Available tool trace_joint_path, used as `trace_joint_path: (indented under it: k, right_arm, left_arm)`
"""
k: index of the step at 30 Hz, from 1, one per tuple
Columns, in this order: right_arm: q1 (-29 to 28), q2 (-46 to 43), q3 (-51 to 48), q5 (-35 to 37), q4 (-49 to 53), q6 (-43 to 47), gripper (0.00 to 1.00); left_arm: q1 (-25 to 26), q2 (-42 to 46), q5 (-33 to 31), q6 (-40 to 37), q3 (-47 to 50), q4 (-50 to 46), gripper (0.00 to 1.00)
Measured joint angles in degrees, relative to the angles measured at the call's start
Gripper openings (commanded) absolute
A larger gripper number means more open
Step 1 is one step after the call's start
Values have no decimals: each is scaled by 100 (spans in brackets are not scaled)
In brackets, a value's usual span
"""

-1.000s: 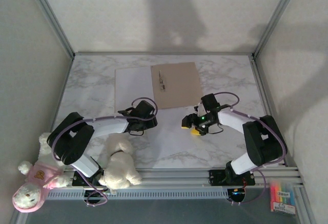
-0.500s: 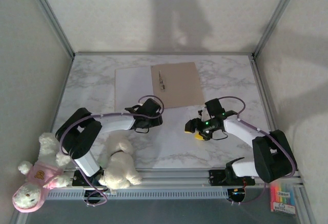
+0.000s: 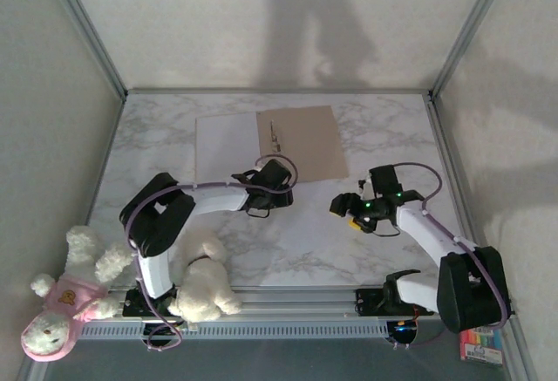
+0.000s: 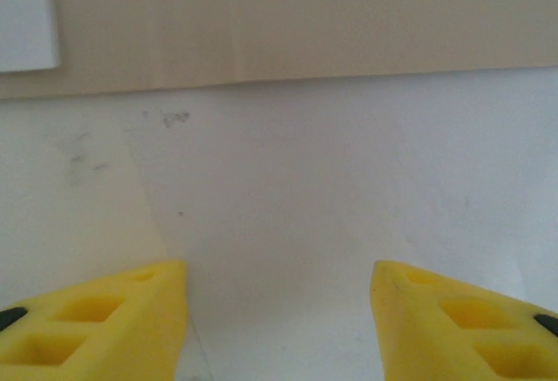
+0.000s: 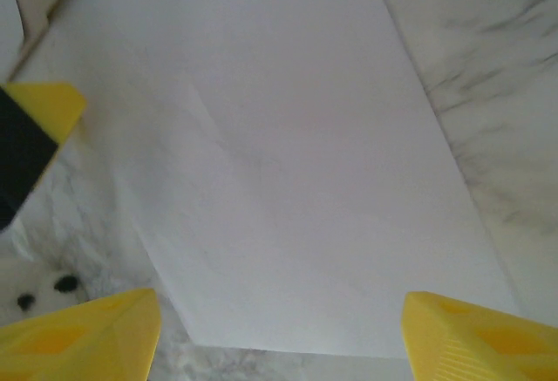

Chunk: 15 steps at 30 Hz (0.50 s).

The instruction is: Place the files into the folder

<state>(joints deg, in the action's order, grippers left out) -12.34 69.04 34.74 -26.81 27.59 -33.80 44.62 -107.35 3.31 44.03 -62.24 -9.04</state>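
Note:
The tan folder [image 3: 301,143] lies open at the back middle of the table, a pen-like mark near its middle. One white file [image 3: 225,144] lies on top of its left half. A second file [image 3: 305,228] lies flat on the marble in front of the folder. My left gripper [image 3: 281,186] hovers open over this sheet [image 4: 305,207], with the folder's near edge [image 4: 305,23] just ahead. My right gripper [image 3: 344,208] is open above the same sheet [image 5: 288,163], at its right side, holding nothing.
A white plush dog [image 3: 202,276] sits by the left arm's base, a pink and white plush [image 3: 61,311] off the table's near left corner. A pack of coloured markers [image 3: 481,336] lies at the near right. Metal frame posts edge the table.
The left gripper has slid right, up to the folder's near edge. The right gripper has drawn back to the right and its jaws have widened a little. The sheets and folder stayed put.

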Motion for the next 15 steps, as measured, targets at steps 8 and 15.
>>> trace_joint_path:
  k: [8,15]
  right_arm:
    - [800,424,35,-13,-343,35,76]
    - [809,881,654,-125,-481,131,74]
  left_arm:
    - [85,-715,275,-181,-966,-20,56]
    - [184,-835,614,-302,-1213,52,58]
